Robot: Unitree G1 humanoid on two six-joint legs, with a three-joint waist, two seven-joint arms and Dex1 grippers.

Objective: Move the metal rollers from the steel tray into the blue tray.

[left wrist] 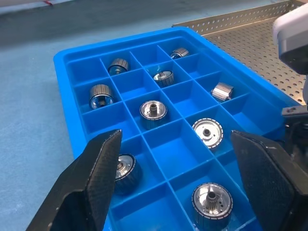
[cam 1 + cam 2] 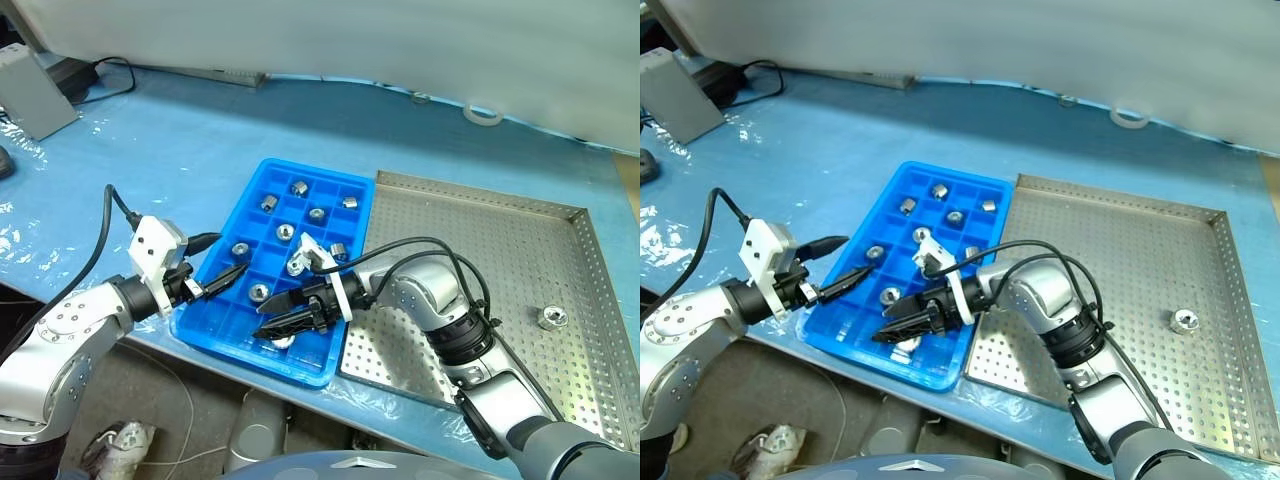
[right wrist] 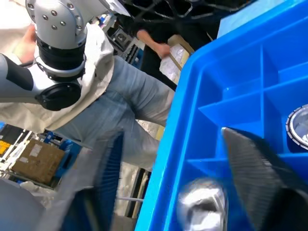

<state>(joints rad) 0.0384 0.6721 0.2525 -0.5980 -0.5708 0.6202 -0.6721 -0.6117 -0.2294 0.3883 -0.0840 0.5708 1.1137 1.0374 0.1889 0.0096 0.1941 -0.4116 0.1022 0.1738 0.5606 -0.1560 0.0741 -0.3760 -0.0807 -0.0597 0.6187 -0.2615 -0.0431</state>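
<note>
remaining roller: one small silvery-grey metal roller lies alone at the right of the frame on the grey perforated steel tray, well apart from both arms; axis roughly upright.
nearer arm: right.
right gripper: fingers apart over the lower-edge compartments of the bright blue gridded plastic tray, pointing left, above a roller.
left gripper: fingers apart, empty, at the blue tray's left rim.

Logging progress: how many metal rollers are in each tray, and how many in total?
Metal rollers in the blue tray: 10 (one lies under the right gripper)
Metal rollers in the steel tray: 1
Total: 11
</note>
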